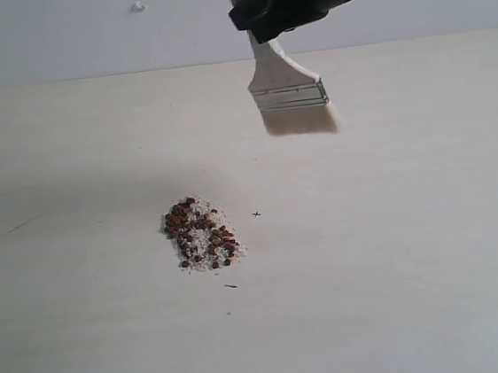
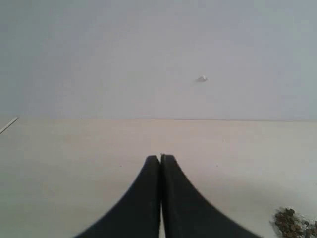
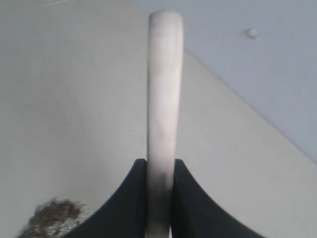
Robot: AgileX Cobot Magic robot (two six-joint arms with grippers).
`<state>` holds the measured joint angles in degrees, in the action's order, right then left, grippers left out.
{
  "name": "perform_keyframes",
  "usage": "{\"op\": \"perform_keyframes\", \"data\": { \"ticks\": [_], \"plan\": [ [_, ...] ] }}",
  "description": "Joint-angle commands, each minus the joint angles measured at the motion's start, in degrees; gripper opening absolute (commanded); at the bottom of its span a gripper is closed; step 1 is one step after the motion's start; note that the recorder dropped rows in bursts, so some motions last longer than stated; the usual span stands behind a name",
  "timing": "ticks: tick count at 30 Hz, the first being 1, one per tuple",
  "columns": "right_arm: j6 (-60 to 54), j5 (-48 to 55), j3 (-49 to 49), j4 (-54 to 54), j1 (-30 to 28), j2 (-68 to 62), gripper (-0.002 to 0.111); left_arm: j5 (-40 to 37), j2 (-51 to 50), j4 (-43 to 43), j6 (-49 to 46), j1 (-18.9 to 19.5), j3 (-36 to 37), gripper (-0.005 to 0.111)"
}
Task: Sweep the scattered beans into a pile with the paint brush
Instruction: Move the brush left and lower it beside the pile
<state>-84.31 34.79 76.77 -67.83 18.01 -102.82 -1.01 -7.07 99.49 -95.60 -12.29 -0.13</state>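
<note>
Beans (image 1: 185, 218) on a pale table (image 1: 418, 267), broadest thing in sight; blank wall (image 1: 82, 35) beyond the pile (image 1: 202, 234), one white speck (image 1: 137, 7) on it; right gripper (image 1: 260, 20) reaching in from above, beyond the pile and toward the right arm's side of it, jaws clamped narrow on the handle of the paint brush (image 1: 288, 89), nothing else in them; brush hanging handle-up, bristles (image 1: 300, 120) down, long axis near upright with a slight lean, broad face toward the pile, bristle edge running side to side; bristles seemingly clear of the table, though contact hard to rule out from this angle; left gripper (image 2: 160, 159) fully closed and empty, absent from the exterior view, pile barely at the edge of its camera; right arm plainly the nearer, and the only one with the tool.

Pile loose, brown mixed with white grains (image 1: 209, 242), about as wide as the brush head, well apart from the bristles; no straggler clearly outside it; sweeping still to be done. For a stroke: bring bristles down beyond the pile and draw toward it, broad edge across the line of travel; nothing standing between brush and pile. Near the pile, on the brush's side, a tiny cross mark (image 1: 256, 213); on the opposite side, a small dark sliver (image 1: 231, 285), too small to name.
</note>
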Motion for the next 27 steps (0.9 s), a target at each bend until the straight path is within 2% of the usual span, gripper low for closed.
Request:
{"op": "perform_keyframes", "data": {
  "ticks": [1,5,8,12,16,19,27],
  "plan": [
    [-4.13,-5.3,0.13,-1.47,-0.62,0.7,0.0,-0.14,0.31,-0.05,-0.1,-0.48,0.13,0.0],
    [-21.6,0.23,0.13,-10.87,-0.62,-1.08,0.0,-0.14,0.31,-0.05,-0.1,-0.48,0.13,0.0],
    [-35.82,10.98,0.13,-18.43,-0.62,-4.73,0.0,-0.14,0.31,-0.05,-0.1,-0.48,0.13,0.0],
    [-36.94,25.69,3.08,-18.84,-0.62,-10.58,0.0,-0.14,0.31,-0.05,-0.1,-0.48,0.13,0.0],
    [-36.94,35.17,6.39,-22.03,-0.62,-15.57,0.0,-0.14,0.31,-0.05,-0.1,-0.48,0.13,0.0],
    [-36.94,35.17,8.89,-24.63,-0.41,-18.57,0.0,-0.14,0.31,-0.05,-0.1,-0.48,0.13,0.0],
    [-36.94,35.17,18.67,-22.11,-0.06,-25.93,0.0,-0.04,0.31,-0.05,-0.1,-0.48,0.13,0.0]
  ]
}}
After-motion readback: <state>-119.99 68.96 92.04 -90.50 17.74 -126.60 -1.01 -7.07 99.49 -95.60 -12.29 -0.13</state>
